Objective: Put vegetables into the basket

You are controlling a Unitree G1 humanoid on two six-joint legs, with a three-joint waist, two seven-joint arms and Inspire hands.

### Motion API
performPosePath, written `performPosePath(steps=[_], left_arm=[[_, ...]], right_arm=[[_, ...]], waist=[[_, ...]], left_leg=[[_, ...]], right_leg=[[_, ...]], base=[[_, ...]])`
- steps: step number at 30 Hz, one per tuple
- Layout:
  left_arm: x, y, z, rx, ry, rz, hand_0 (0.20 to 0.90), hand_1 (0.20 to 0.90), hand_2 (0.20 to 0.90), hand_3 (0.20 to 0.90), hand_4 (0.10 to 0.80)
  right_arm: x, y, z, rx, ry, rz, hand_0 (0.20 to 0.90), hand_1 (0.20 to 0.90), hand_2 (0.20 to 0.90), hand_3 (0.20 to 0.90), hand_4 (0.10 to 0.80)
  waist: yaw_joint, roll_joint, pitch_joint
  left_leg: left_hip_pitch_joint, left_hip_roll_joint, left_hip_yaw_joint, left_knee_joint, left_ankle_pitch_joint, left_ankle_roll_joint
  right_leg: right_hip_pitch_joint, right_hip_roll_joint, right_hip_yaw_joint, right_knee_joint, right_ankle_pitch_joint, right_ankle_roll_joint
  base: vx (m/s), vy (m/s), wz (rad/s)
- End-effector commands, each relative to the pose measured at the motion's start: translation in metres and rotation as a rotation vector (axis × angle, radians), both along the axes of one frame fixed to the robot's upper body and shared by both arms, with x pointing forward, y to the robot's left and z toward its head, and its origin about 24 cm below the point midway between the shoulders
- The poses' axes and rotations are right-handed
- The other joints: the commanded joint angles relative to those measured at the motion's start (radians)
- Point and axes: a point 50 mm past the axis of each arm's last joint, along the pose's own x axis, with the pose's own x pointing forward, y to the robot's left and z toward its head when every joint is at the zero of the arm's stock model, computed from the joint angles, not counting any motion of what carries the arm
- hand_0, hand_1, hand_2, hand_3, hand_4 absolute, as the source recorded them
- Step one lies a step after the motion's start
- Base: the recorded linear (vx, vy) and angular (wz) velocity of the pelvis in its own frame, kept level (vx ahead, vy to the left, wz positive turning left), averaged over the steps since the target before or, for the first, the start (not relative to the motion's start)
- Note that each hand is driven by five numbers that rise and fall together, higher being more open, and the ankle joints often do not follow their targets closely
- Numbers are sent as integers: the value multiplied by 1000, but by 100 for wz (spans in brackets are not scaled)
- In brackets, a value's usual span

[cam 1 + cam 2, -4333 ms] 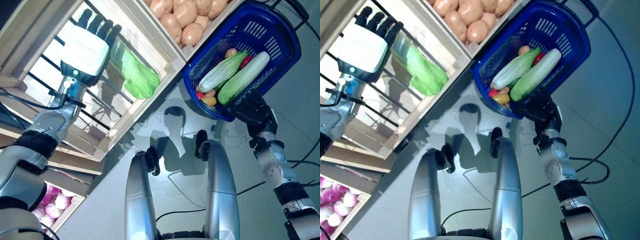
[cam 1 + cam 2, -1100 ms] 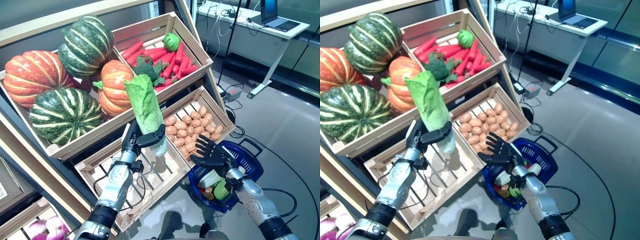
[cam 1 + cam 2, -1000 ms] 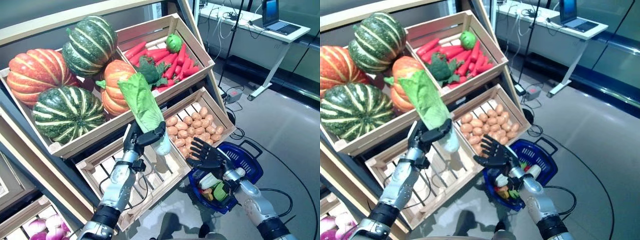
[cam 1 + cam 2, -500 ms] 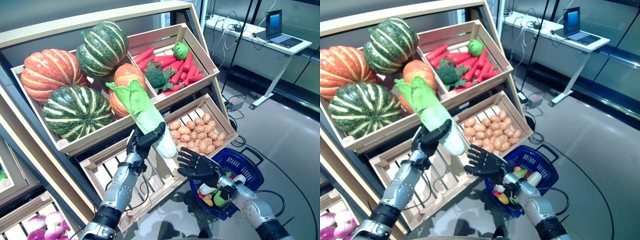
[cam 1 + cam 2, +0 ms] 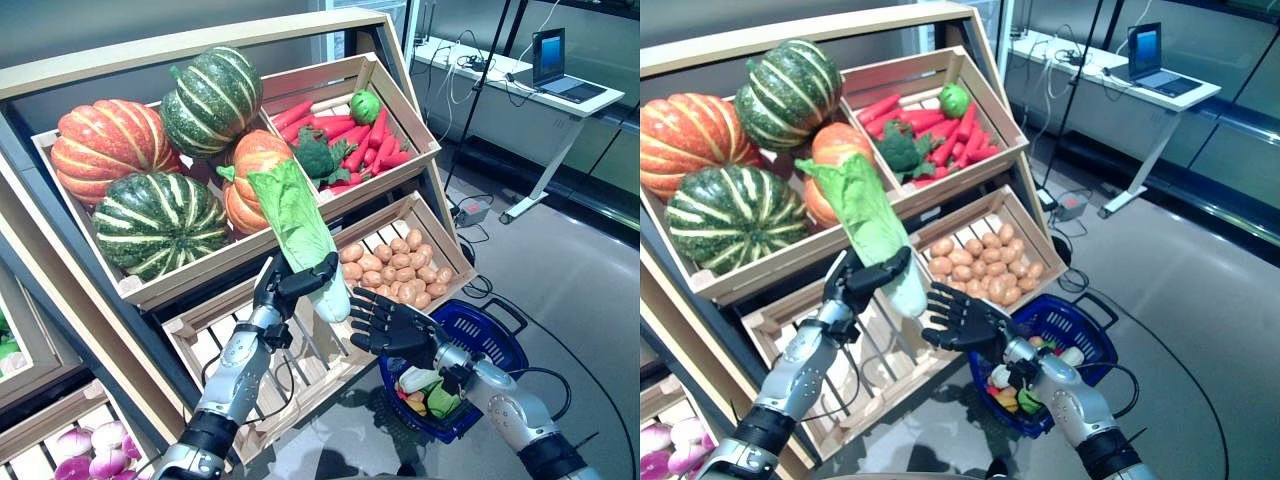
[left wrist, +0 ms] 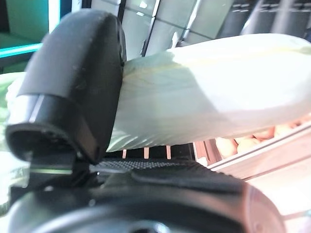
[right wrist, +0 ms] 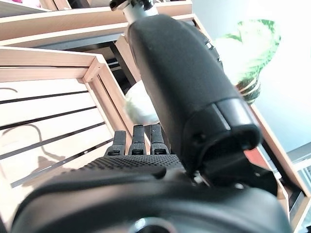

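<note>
left hand (image 5: 290,290), dark fingers and thumb curled round the pale stem of the long green napa cabbage (image 5: 300,232), has swung it a little more upright than half a second ago, leaves toward twelve o'clock. right hand (image 5: 392,326), fingers spread and holding nothing, has edged closer and now waits just beside the stem's white base at about four o'clock, which reads as a handover. blue plastic shopping basket (image 5: 497,330), already holding vegetables, hangs behind that hand, further toward four o'clock, in front of the slatted wooden potato crate (image 5: 437,229).
</note>
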Motion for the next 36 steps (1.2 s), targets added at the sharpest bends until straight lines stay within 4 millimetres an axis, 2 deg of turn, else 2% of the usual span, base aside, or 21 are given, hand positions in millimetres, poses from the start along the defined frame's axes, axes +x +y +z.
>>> performPosePath(steps=[1, 8, 26, 36], left_arm=[[19, -14, 53, 73, -268, -121, 300, 300, 300, 300, 400], [19, -30, 62, 189, -346, -205, 300, 300, 300, 300, 400], [19, -57, 81, 117, -427, -286, 300, 300, 300, 300, 400], [16, -80, 93, 42, -455, -344, 300, 300, 300, 300, 400]], right_arm=[[27, 32, 54, 177, -186, 64, 900, 900, 900, 900, 800], [34, 47, 57, 250, -112, 73, 900, 900, 900, 900, 800], [42, 62, 20, 174, 128, -21, 900, 900, 900, 900, 800], [57, 72, 20, 115, 150, -80, 900, 900, 900, 900, 800]], waist=[[1, -47, -60], [14, -50, -62], [37, -52, -73], [50, -51, -73]], left_leg=[[-80, -10, -32, -23, 97, -5], [-80, -11, -41, -23, 95, -5], [-79, -18, -54, -23, 88, 0], [-81, -24, -65, -23, 85, 3]], right_leg=[[83, -67, 45, 6, -23, 25], [87, -69, 36, 5, -22, 24], [93, -78, 18, 5, -20, 23], [94, -78, 17, 4, -20, 20]], base=[[0, 0, 0], [-2, -2, 2], [0, 0, 0], [0, 0, 0]])
